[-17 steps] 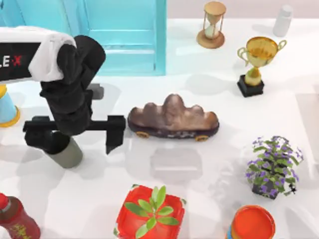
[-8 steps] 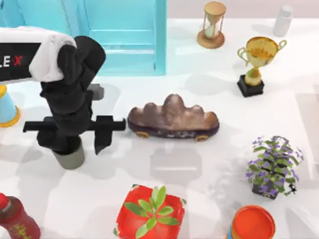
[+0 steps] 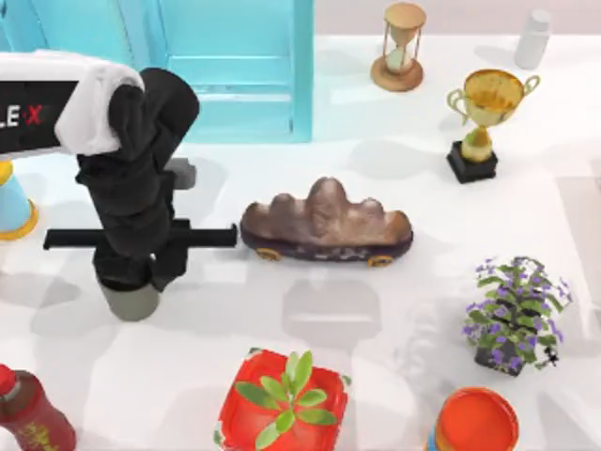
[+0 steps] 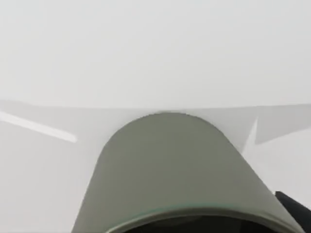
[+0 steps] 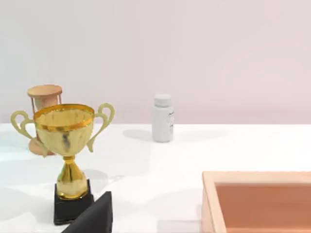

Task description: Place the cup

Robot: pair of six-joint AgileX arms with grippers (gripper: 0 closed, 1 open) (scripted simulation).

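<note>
Closing fingers: since a second ago my left pincer [image 3: 134,268] has drawn its jaws in from wide apart until they clamp the cup [image 3: 130,299].

I judge the grip secure but unproven; the cup [image 4: 180,170] stands on the white tabletop [image 3: 376,329] at its left side, and a fast lift could tip it or let it slip. Swinging right risks striking the rock ornament [image 3: 326,224] nearby or the red plant pot [image 3: 282,404] below. Clutter rings the free space: trophy [image 3: 486,117], hourglass [image 3: 402,47], flowering plant [image 3: 512,315]. My right arm stays parked near the trophy [image 5: 68,145].
</note>
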